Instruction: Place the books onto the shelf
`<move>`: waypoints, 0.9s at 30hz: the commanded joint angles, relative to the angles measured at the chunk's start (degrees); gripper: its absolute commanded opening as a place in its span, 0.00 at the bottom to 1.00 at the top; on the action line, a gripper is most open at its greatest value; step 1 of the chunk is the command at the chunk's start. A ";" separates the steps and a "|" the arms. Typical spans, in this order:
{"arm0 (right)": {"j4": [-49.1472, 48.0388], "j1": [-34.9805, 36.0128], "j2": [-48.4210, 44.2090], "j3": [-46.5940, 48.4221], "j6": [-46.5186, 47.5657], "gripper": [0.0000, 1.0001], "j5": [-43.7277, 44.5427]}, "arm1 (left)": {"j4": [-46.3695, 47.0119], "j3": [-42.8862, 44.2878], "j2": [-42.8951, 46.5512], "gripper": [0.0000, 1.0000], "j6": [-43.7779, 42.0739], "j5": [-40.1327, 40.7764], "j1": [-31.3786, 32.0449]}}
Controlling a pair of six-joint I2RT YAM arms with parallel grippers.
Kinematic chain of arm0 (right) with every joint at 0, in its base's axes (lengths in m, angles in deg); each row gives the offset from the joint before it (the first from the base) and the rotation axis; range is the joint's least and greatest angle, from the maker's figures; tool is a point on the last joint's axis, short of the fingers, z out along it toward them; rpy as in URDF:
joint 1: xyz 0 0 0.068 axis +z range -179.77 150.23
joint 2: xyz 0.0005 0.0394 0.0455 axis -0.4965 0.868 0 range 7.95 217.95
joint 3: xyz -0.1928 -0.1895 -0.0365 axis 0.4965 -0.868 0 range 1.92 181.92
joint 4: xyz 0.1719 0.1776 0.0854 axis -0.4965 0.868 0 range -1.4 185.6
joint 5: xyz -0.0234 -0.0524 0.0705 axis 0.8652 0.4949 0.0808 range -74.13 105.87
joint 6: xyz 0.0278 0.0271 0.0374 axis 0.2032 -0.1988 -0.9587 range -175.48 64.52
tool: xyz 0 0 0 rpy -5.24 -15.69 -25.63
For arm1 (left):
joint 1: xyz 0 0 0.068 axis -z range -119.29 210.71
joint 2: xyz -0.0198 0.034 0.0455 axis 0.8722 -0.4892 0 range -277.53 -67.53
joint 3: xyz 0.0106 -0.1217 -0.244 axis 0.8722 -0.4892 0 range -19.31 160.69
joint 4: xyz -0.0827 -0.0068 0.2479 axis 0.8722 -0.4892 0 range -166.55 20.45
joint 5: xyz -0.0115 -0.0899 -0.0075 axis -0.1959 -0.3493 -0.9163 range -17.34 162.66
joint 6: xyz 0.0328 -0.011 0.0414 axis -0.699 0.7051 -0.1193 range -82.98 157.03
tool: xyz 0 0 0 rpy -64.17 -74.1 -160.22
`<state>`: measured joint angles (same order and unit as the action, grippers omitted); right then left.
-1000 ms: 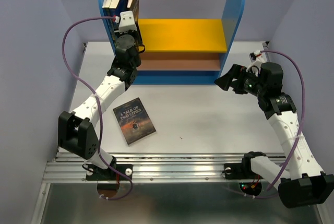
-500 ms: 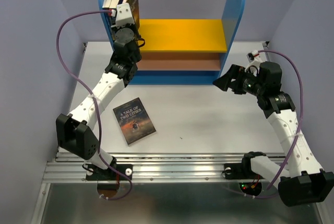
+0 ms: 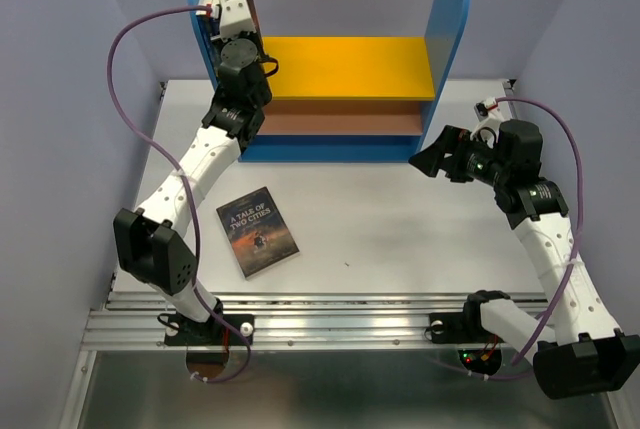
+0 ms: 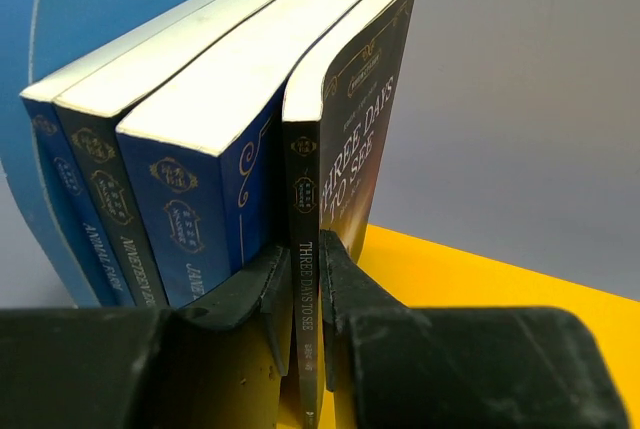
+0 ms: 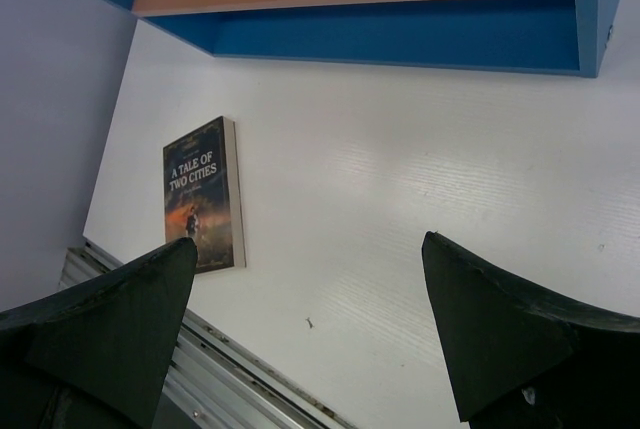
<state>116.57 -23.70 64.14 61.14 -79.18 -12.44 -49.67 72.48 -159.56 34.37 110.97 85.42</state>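
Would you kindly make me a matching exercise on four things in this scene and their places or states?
Things
1. dark paperback titled Three Days to See
2. dark paperback titled A Tale of Two Cities
3. right hand
4. two blue-spined paperbacks and a black-spined one

Places or states
A. flat on the white table
B. open above the table, empty
C. upright beside the blue round-topped side panel
D. upright on the yellow board, in the left hand

Pairs: 1-D, 2-A, 3-B, 4-C.
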 commanded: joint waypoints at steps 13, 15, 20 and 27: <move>-0.63 0.00 -1.16 2.83 0.76 1.00 0.01 | -1.51 -2.93 7.74 0.38 -0.16 8.36 -1.24; -0.63 0.00 -1.16 2.74 0.85 1.00 -0.33 | -2.21 -2.76 7.92 0.38 -0.16 8.71 -1.24; -0.72 0.00 -1.25 2.65 0.85 1.00 -0.60 | -3.79 -2.32 8.53 0.39 0.02 11.18 -0.98; -0.72 0.00 -1.34 2.65 0.85 1.00 -1.13 | -5.73 -2.14 10.90 0.43 1.25 9.68 -0.10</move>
<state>116.66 -23.70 64.14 61.14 -79.18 -12.57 -55.50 69.94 -154.23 36.45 111.78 87.02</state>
